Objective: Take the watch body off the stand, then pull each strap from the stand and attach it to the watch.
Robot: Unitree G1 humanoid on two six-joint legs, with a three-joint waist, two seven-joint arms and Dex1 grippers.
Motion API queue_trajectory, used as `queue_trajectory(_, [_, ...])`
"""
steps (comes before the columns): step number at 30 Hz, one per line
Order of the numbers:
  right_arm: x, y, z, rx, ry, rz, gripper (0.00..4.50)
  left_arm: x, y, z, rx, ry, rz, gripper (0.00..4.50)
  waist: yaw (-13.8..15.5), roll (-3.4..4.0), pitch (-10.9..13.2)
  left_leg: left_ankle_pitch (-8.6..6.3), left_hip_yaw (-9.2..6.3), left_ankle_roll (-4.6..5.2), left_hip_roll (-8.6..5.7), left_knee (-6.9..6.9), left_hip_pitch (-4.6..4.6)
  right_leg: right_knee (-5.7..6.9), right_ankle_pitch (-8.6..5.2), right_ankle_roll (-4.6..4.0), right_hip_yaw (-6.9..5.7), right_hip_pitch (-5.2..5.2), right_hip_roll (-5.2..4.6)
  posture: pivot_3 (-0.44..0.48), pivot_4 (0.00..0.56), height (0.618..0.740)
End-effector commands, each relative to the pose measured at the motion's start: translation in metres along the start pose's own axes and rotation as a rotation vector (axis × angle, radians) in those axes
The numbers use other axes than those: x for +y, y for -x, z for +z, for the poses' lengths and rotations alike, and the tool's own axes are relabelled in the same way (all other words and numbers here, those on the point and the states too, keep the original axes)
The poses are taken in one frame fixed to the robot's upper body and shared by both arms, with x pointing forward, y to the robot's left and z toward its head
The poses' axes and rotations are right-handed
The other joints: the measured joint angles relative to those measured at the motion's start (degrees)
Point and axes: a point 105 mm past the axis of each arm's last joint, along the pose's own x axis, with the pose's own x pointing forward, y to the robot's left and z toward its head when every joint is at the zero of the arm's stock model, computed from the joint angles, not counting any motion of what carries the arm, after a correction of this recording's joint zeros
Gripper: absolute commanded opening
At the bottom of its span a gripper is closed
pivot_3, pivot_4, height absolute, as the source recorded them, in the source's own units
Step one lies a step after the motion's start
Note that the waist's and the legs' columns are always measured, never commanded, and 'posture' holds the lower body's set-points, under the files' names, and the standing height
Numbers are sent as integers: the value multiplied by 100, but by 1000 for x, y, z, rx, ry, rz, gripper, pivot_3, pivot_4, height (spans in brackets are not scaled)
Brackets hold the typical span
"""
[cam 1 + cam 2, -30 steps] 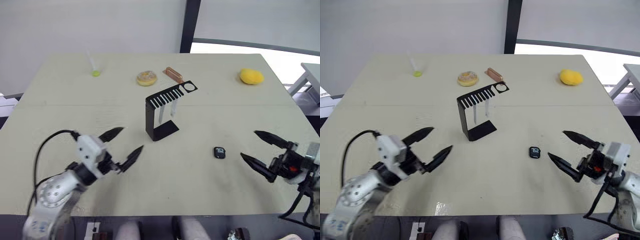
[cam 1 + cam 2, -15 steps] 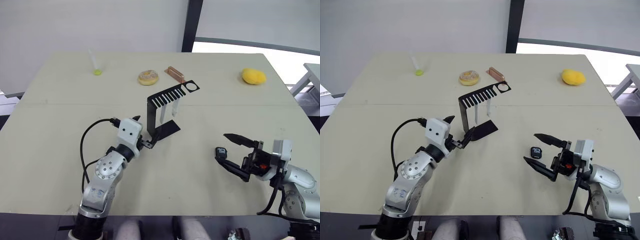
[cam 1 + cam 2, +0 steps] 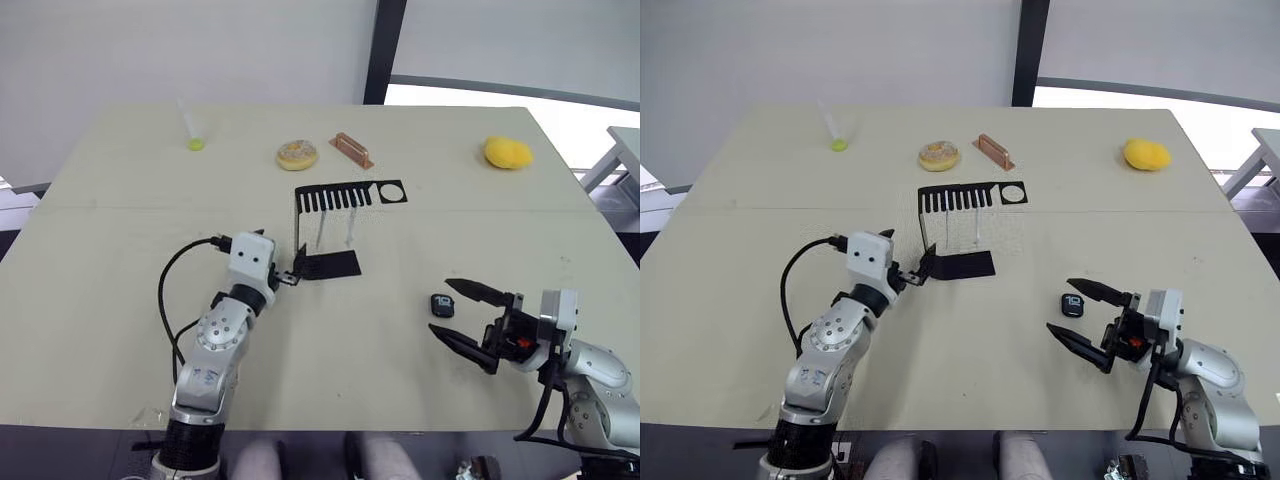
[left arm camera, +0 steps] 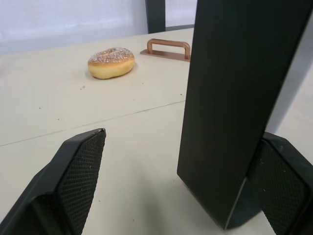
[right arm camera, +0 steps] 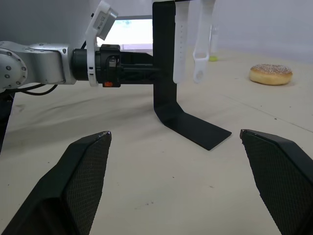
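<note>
The black stand rests on the table's middle, its slotted top arm pointing right. Two white straps hang from that arm. My left gripper is open around the foot of the stand's upright; one finger touches it and the other finger stands apart. The watch body lies flat on the table to the right of the stand. My right gripper is open and low over the table, with the watch body just beyond its fingertips and nothing held.
Along the far side lie a doughnut, a copper handle, a yellow lump and a clear tube with a green end. The table's front edge runs beneath both arms.
The stand has swung round on the table, so its top arm now points straight right. My left gripper followed its upright. My right gripper dropped slightly and moved toward the table's middle; the watch body stayed put.
</note>
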Motion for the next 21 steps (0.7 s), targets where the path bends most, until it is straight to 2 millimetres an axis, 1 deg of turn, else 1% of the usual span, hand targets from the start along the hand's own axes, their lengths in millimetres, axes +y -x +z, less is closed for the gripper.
queue_trajectory(1, [2,-3,7,-19,33,5,4465,1,-5,13,-48,-16,17,4500,-4,0,0,1,0,-3,0,0,0,0,0,0,0,0,0,0,150,740])
queue_trajectory(8, [3,-7,6,-17,27,1,4465,5,-18,15,-41,-15,68,4500,2,-1,0,4,0,-6,0,-1,-1,-1,0,0,0,-1,0,0,150,740])
queue_trajectory(15, [2,-15,4,-16,35,-13,4465,-8,-26,16,-42,2,17,4500,0,-1,1,10,1,-18,0,-5,-2,-2,0,0,0,-4,1,0,150,740])
queue_trajectory(18, [2,-21,7,-30,48,-24,4465,-12,-28,18,-49,0,-2,4500,1,-1,1,10,1,-19,0,-4,-3,-1,0,0,0,-6,1,0,150,740])
queue_trajectory(19, [2,-23,7,-34,50,-27,4500,-13,-29,18,-50,1,-6,3965,3,-1,1,11,1,-20,0,-3,-3,-1,0,0,0,-7,0,0,150,740])
queue_trajectory(20, [2,-24,8,-40,53,-35,4500,-14,-29,18,-50,1,-8,3629,4,-2,1,11,1,-20,0,-3,-3,-1,0,0,0,-7,0,0,150,740])
queue_trajectory(21, [2,-25,8,-43,54,-41,4500,-14,-30,18,-50,2,-9,3199,3,-1,1,11,0,-20,0,-4,-3,-1,0,0,0,-6,1,0,150,740])
